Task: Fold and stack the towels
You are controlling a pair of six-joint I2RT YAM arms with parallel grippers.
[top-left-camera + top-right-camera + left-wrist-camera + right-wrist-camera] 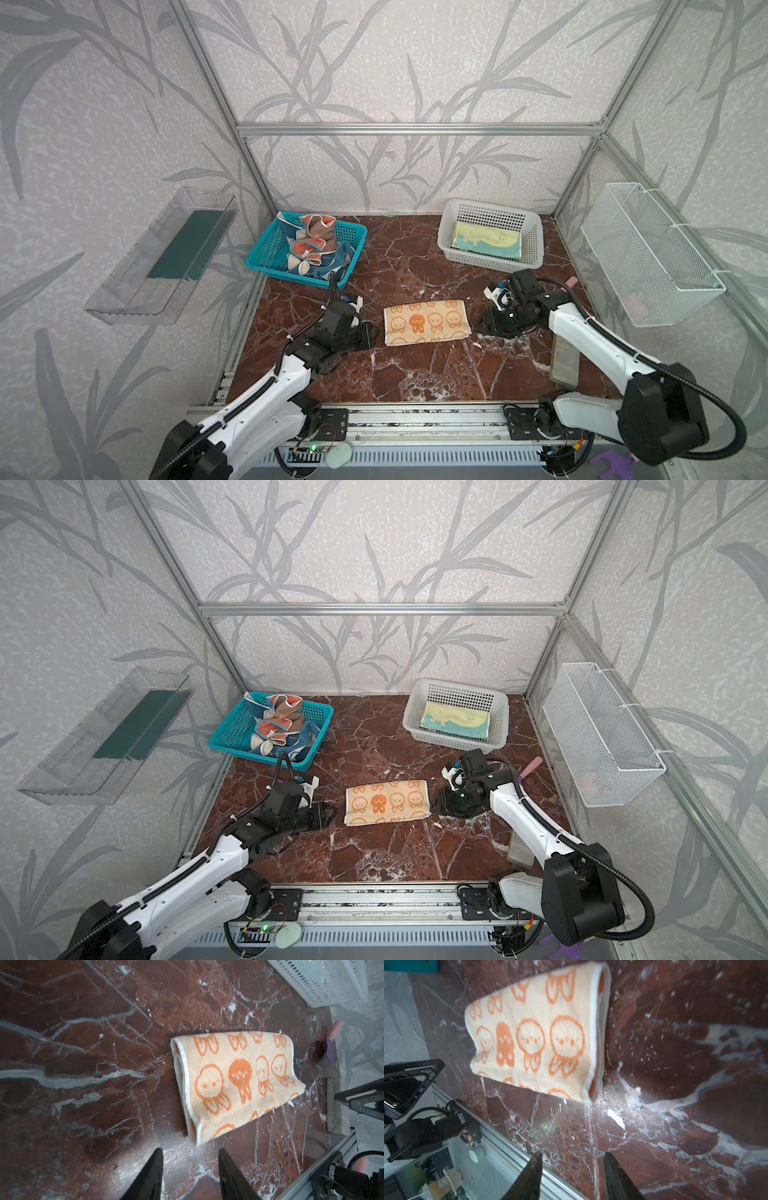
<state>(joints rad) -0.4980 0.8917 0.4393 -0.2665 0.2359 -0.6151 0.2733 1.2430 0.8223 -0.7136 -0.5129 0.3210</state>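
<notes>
Midway across the red marble bench, between the two arms, the cream towel with orange figures lies folded into a flat strip, its long sides running left to right; both top views show it resting on the bench alone, touched by nothing; the left arm reaches in low from the left, and the left jaws point at the towel's left end, just short of it; the left wrist view shows those jaws parted with only bare marble between them and the white-bound, layered end of the towel a little beyond their tips; the right arm comes in from the right, and the right jaws sit just beside the towel's right end; the right wrist view shows them released too, spread apart and grasping nothing, with the towel clear of them; at the back left, the teal basket holds crumpled towels in orange, brown and blue, heaped above its rim; at the back right, the white basket holds a yellow and blue towel lying folded flat on its floor.
</notes>
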